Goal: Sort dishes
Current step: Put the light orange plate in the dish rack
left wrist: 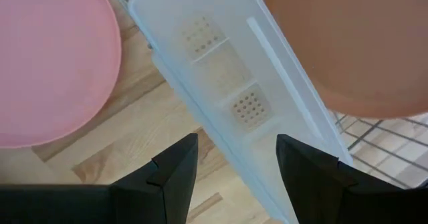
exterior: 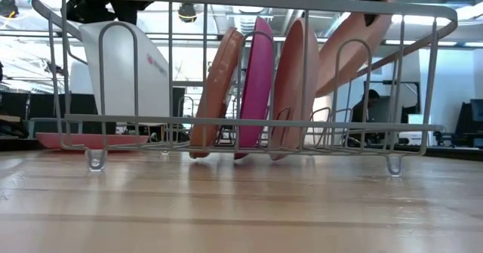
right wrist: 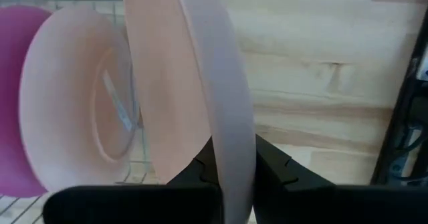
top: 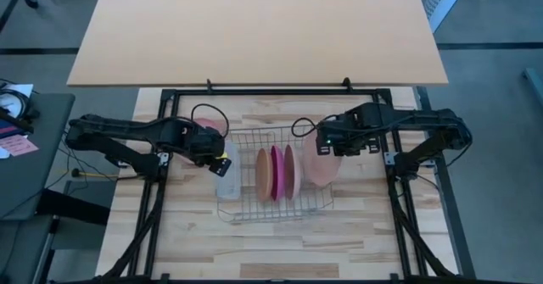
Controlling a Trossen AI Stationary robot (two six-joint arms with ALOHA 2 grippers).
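Now you are loading the wire rack (top: 276,178), three plates already upright inside | next you must lower the tilted pale pink plate (right wrist: 221,103) into a free slot | right gripper (right wrist: 231,167) is clamped on its rim, just above the rack's right end | left gripper (left wrist: 237,160) waits with fingers apart over the white tray (left wrist: 227,83), holding nothing.

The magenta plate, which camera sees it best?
The low view: the magenta plate stands on edge in the wire rack, between two other plates, seen nearly whole. The high view shows only its thin edge. The right wrist view catches a sliver. The left wrist view misses it.
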